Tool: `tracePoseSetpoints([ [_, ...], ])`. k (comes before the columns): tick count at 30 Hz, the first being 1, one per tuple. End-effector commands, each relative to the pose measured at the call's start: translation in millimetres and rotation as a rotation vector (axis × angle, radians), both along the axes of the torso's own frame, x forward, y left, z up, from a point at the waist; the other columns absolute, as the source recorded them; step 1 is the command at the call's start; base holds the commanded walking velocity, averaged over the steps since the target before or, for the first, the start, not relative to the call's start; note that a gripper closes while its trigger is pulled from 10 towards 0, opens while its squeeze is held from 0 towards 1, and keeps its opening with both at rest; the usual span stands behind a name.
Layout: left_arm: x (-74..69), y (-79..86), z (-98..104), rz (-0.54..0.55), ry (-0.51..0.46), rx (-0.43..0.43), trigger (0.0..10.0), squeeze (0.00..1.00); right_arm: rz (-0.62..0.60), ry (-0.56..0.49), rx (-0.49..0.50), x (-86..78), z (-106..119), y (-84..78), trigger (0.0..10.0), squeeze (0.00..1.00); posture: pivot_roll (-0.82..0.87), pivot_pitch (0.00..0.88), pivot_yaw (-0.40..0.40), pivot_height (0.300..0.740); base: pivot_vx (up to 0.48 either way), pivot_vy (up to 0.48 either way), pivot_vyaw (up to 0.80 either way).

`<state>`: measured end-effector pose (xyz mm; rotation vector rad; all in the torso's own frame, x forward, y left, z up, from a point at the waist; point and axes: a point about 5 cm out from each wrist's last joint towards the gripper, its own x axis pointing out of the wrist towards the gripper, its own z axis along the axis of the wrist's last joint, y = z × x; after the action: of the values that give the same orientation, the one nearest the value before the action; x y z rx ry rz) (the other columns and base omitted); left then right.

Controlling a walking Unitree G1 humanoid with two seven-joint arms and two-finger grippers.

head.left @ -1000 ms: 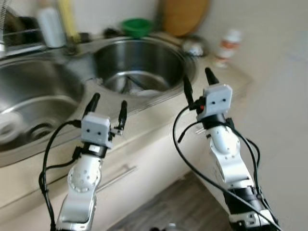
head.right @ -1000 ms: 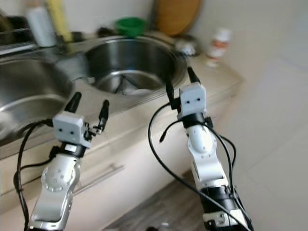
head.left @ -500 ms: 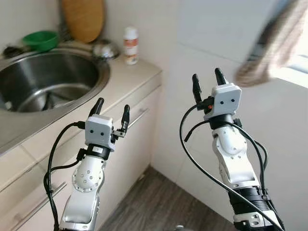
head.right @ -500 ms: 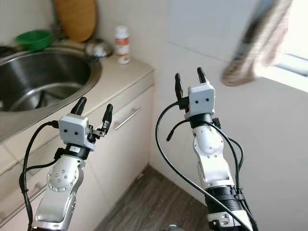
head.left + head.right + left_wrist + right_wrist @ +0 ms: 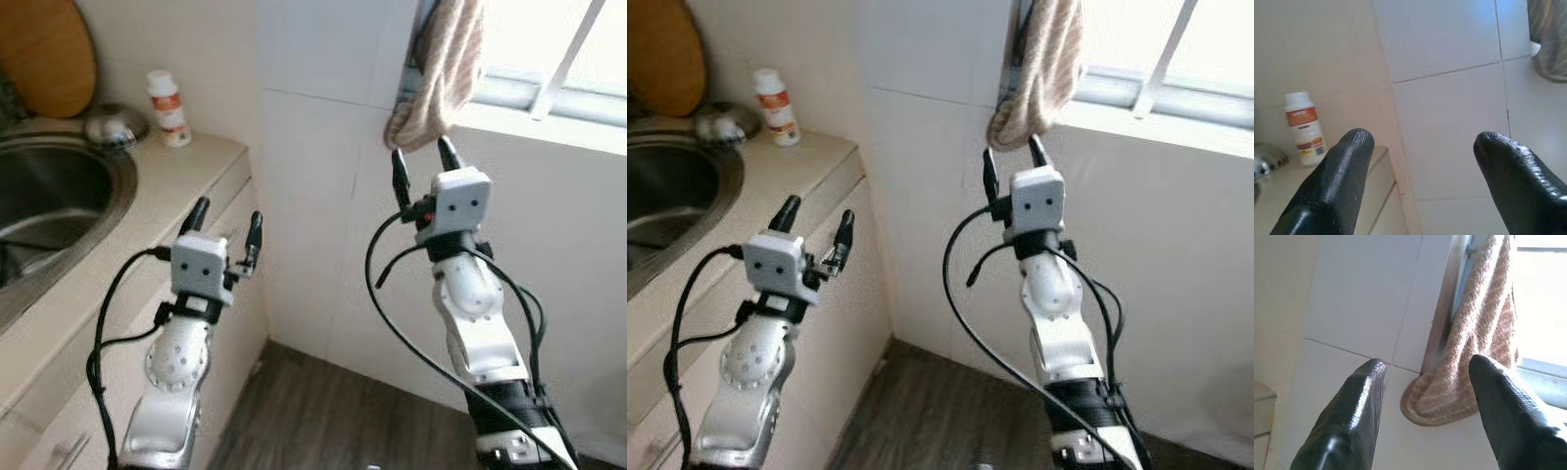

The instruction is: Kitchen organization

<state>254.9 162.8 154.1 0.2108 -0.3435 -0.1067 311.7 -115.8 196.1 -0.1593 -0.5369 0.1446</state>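
Two claws up, both empty, fingers apart. Right claw [image 5: 419, 164] sits just below the brown towel [image 5: 438, 70] hanging at the window edge; towel's long axis runs vertical, looped lower end drooping onto the sill corner, just above and slightly beyond the fingertips. In the right wrist view the towel [image 5: 1476, 357] lies ahead between the two fingers, apart from both. Left claw [image 5: 225, 217] is raised beside the worktop [image 5: 147, 186], well apart from the towel. Judgement: the right arm is clearly nearer; reaching the towel calls for a short rise and push forward, closing across the hanging length
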Motion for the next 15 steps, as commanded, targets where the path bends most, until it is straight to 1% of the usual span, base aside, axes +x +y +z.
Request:
tracePoseSetpoints([
  [1,1.0,-5.7,1.0,-0.023,-0.001,-0.001,10.0,0.0,-0.048,-0.022,-0.002,0.2,5.1,-10.1,10.0,0.0,0.0,0.0,-0.021,0.74,0.0,-0.307,-0.8],
  [2,1.1,-5.7,1.0,-0.023,0.0,-0.001,10.0,0.0,-0.069,-0.024,-0.001,0.7,5.8,-12.2,10.0,0.0,0.0,0.0,-0.02,0.74,0.0,0.48,-0.8],
  [7,1.9,-5.3,1.4,-0.025,0.0,0.005,10.0,0.0,-0.139,-0.029,0.018,3.7,7.9,-20.8,10.0,0.0,0.01,0.0,-0.02,0.74,0.0,0.0,-0.8],
  [14,1.9,-5.0,2.0,-0.025,-0.002,0.002,10.0,0.0,-0.157,-0.025,0.027,4.6,7.6,-22.3,10.0,0.0,0.01,0.0,-0.019,0.74,0.0,-0.48,-0.8],
  [15,2.0,-5.2,1.9,-0.024,-0.002,0.003,10.0,0.0,-0.165,-0.019,0.033,5.2,6.7,-23.2,10.0,0.0,0.01,0.0,-0.019,0.74,0.0,0.0,-0.8],
])
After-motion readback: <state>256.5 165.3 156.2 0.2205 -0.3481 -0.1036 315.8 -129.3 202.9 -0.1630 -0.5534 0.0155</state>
